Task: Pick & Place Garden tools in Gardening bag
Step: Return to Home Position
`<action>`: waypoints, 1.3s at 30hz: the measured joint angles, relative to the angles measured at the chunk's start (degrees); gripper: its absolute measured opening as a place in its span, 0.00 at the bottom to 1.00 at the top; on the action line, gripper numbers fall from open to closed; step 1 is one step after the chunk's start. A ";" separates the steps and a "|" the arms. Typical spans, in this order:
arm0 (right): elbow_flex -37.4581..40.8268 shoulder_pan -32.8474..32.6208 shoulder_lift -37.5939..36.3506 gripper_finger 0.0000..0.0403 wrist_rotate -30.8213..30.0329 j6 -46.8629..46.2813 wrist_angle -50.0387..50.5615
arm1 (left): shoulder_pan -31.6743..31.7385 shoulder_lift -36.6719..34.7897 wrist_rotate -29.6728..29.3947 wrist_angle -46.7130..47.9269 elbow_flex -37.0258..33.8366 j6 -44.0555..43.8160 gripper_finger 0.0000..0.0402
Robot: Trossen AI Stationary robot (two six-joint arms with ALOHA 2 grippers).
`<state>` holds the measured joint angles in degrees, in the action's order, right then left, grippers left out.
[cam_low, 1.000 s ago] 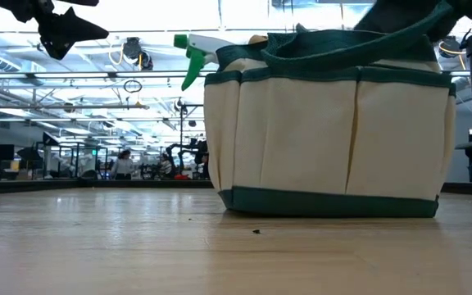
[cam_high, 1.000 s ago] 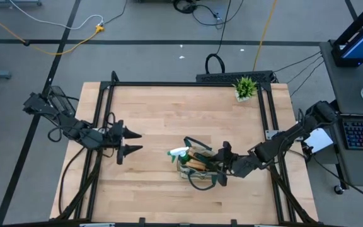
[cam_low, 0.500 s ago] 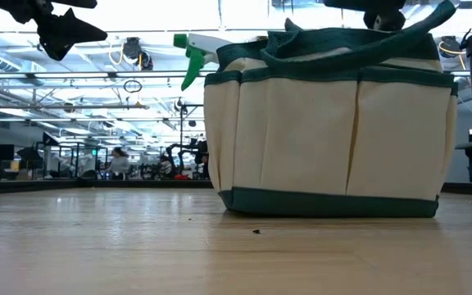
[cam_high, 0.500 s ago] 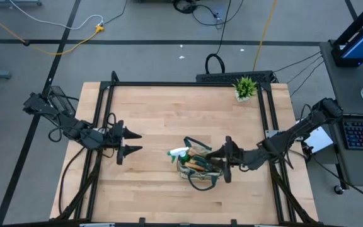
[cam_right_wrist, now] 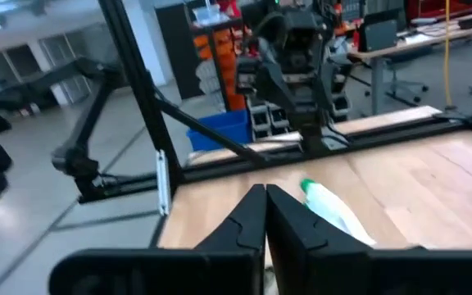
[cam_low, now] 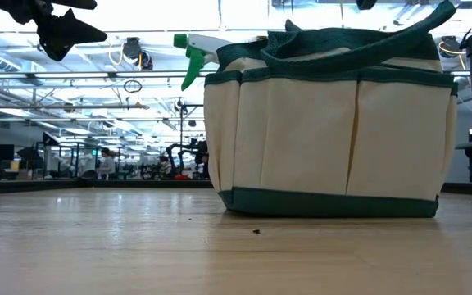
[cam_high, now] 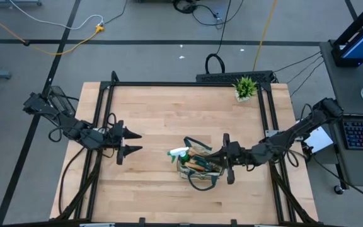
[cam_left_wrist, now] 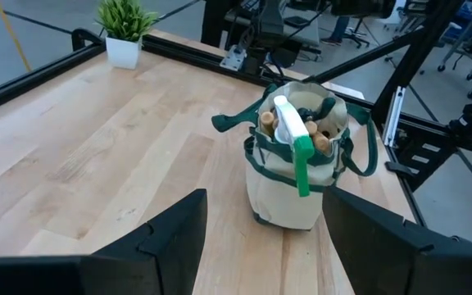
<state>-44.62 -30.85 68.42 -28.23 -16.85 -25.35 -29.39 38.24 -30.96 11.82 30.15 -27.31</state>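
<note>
Left hand [cam_high: 137,142]: fingers apart, empty, above the table [cam_high: 169,107].
Right hand [cam_right_wrist: 265,195]: fingers together, empty.
Gardening bag [cam_low: 326,139]: just beside right hand, well ahead of left hand.
Spray bottle [cam_low: 191,51]: poking from bag.

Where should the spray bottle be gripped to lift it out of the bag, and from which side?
Probably the head of the spray bottle, from above on the side of the left gripper: it juts past the rim of the gardening bag, clear of the loop handles.

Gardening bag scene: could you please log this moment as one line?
gardening bag: upright, spray bottle inside | left gripper: open, clear | right gripper: shut, beside bag
</note>
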 joint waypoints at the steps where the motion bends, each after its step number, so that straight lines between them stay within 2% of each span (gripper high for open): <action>1: 0.00 0.00 -0.28 0.00 -0.02 -0.01 1.06 | 0.00 0.00 0.00 -0.01 0.00 0.00 0.62; 4: 0.00 0.00 -1.53 0.00 -0.11 1.22 3.61 | 0.00 0.00 0.00 -0.05 0.00 -0.22 0.62; 9: 0.00 0.00 -6.63 0.00 -0.39 9.98 10.75 | 0.00 -0.04 0.00 -0.29 0.00 4.19 0.62; 17: 0.00 0.00 -16.41 0.02 -0.22 10.41 24.45 | 0.11 -2.45 -0.04 -0.89 0.00 8.51 0.62; 25: 0.00 0.00 -18.23 0.02 0.00 7.70 24.77 | 0.45 0.62 2.09 -7.92 0.00 14.89 0.62; 29: 0.02 1.30 -17.32 0.02 -0.16 10.65 26.78 | 3.59 4.76 6.70 -12.83 0.00 18.13 0.62; 33: 0.04 4.83 -16.74 0.02 -0.04 9.87 30.82 | 9.30 7.91 12.99 -15.54 0.00 20.74 0.62; 37: 0.06 8.96 -18.05 0.02 0.13 9.56 36.10 | 16.78 7.74 19.09 -15.70 0.00 22.28 0.62; 39: 0.07 10.88 -19.60 0.02 2.04 9.78 38.15 | 20.18 6.36 22.23 -14.96 0.00 23.21 0.62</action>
<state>-44.56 -19.97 48.82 -26.19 -7.08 12.80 -9.20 44.60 -8.73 -3.14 30.15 -4.10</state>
